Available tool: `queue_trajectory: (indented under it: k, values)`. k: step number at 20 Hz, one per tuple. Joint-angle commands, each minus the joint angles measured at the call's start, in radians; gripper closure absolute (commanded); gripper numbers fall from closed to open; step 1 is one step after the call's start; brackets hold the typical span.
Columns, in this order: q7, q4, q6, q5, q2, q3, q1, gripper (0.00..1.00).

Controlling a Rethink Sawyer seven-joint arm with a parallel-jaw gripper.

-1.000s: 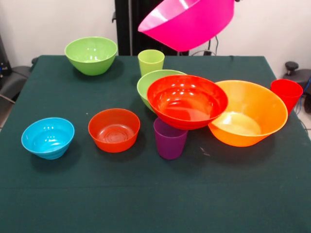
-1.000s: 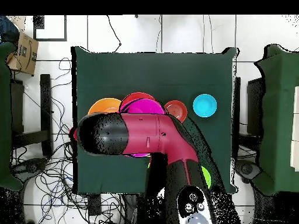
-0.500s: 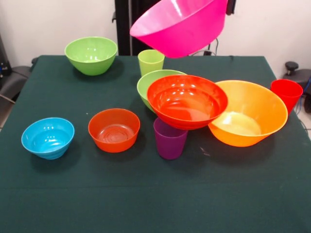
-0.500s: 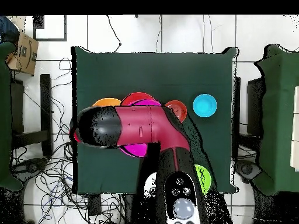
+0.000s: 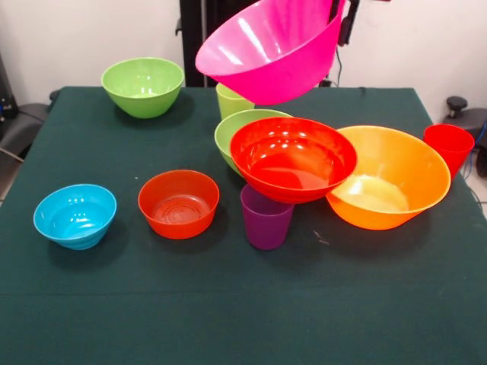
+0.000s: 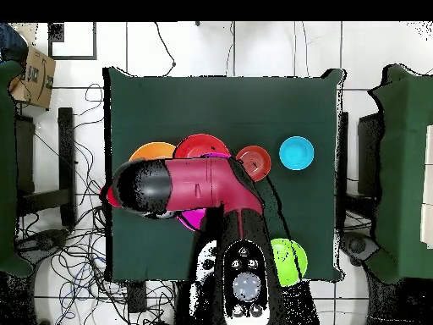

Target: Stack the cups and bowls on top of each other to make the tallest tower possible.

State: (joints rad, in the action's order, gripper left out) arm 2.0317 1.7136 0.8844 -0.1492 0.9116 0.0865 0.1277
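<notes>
End effector: the end effector (image 5: 344,19) pinches the rim of the large glossy pink plastic bowl (image 5: 268,50), tilted in the air.
Below: medium red-orange plastic bowl (image 5: 293,157), large orange plastic bowl (image 5: 396,176) touching it.
Advice: I'd level it, centre over 1 wide bowl, lower slowly to the tabletop (image 5: 228,319).

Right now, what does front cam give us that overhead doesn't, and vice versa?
Front only: the pink bowl tilted in the air above the table, the purple cup, the lime green cup, the whole red cup and the green bowl under the red-orange bowl.
Overhead only: the arm stretched across the table, covering most of the pink bowl and all the cups but the red one's edge.
Both: the blue bowl, the small orange-red bowl, the large orange bowl and the far lime green bowl.
</notes>
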Motion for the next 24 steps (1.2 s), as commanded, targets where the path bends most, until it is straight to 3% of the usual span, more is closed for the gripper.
queue_trajectory:
  k: [1,24]
  values:
    - [0.192,-0.064,-0.002,-0.083,-0.060,-0.072,-0.055,1.00]
    - [0.195,-0.156,0.002,-0.103,-0.144,-0.285,-0.213,1.00]
